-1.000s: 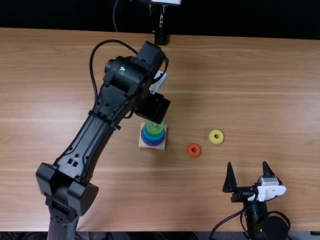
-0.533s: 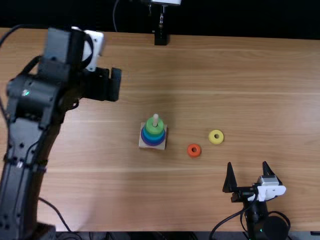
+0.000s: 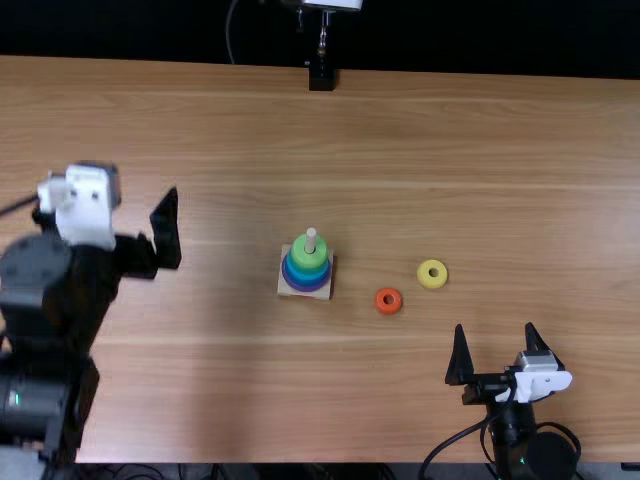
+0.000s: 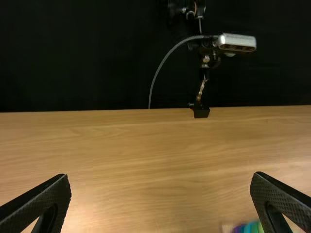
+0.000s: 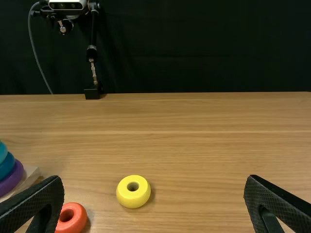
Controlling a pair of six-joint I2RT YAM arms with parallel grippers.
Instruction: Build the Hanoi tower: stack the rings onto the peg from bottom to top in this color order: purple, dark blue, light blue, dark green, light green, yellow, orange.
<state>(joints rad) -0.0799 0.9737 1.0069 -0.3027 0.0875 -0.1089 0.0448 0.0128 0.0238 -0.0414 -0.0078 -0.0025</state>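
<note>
Left gripper (image 3: 137,180) spread — peg (image 3: 311,238) holds perhaps five rings (image 3: 309,261)

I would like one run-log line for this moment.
peg top: light green ring | loose on table: yellow ring, orange ring | left gripper: open, empty | right gripper: open, empty

See purple, blue and green rings (image 3: 309,259) stacked on peg (image 3: 311,240), square base (image 3: 285,289) below. Find orange ring (image 3: 380,300) and yellow ring (image 3: 433,283) on table (image 3: 400,150), right of base. Spot left gripper (image 3: 138,180) left of stack, right gripper (image 3: 495,326) near bottom edge, fingers apart.
</note>
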